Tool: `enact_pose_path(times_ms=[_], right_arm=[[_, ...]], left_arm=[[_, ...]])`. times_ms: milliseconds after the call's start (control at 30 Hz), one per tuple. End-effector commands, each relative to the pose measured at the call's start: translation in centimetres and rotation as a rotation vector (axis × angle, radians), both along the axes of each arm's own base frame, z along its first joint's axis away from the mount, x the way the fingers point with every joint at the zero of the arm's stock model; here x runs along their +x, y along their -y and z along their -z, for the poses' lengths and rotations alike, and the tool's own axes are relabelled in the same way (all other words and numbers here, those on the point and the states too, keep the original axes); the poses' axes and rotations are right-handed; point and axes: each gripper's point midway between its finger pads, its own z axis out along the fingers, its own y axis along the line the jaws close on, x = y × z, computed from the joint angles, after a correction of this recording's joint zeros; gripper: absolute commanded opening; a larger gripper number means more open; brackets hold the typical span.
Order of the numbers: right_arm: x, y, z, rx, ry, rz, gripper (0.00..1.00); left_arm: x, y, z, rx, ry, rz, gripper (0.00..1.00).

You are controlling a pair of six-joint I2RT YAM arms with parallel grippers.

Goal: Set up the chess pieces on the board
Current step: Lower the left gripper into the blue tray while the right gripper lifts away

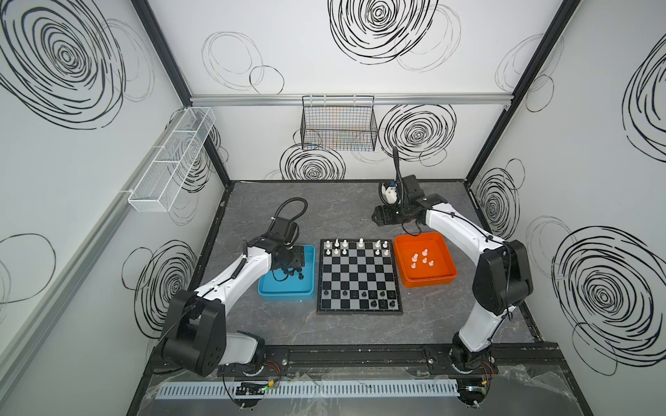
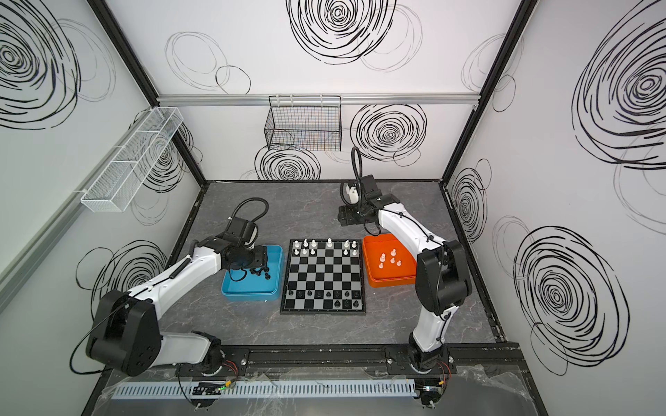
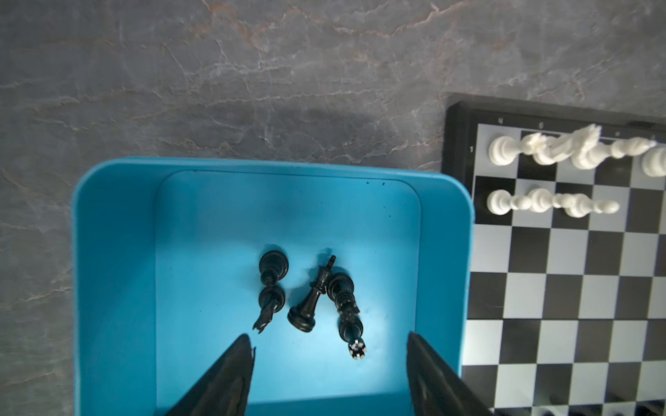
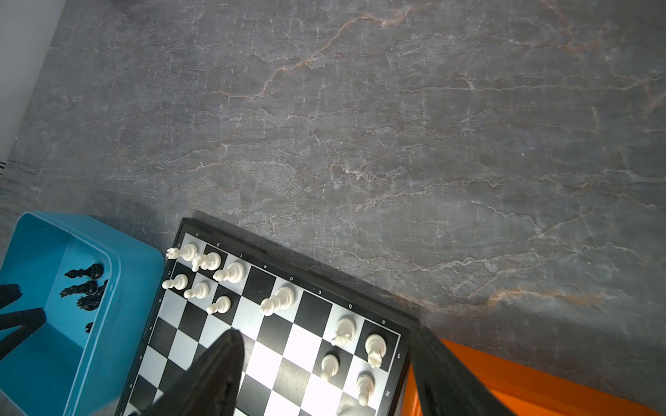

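Most plastic chess pieces (image 1: 360, 243) stand on the black-grey checked board (image 1: 359, 277); others lie in the blue plastic tray (image 3: 93, 252) and the orange plastic tray (image 1: 430, 282); left gripper (image 3: 328, 335) and right gripper (image 4: 323, 329) gape empty

The left arm (image 1: 223, 279) reaches forward with its wrist bent down, and the left gripper (image 3: 328, 335) points downward with its jaws apart and nothing between them. The right arm (image 1: 457, 227) stretches farther out, with the right gripper (image 4: 324, 329) raised and tilted inward, jaws likewise apart and empty.
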Motion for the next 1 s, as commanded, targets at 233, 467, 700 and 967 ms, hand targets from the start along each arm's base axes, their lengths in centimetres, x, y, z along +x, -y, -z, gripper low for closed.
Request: enact_pose_path(times_ms=[233, 467, 700, 967], right_arm=[[-0.1, 1.2, -0.8, 0.033, 0.025, 0.032, 0.76], [-0.2, 2.0, 0.0, 0.036, 0.011, 0.050, 0.76], [0.1, 2.1, 0.3, 0.040, 0.004, 0.053, 0.74], [0.1, 2.4, 0.6, 0.039, -0.002, 0.060, 0.73]], left_arm=[[1.0, 1.4, 1.7, -0.002, -0.042, 0.004, 0.61], [1.8, 1.9, 2.3, -0.015, -0.042, 0.010, 0.50], [2.3, 2.3, 2.5, -0.028, -0.042, -0.010, 0.44], [2.2, 2.2, 3.2, -0.010, -0.065, -0.013, 0.37]])
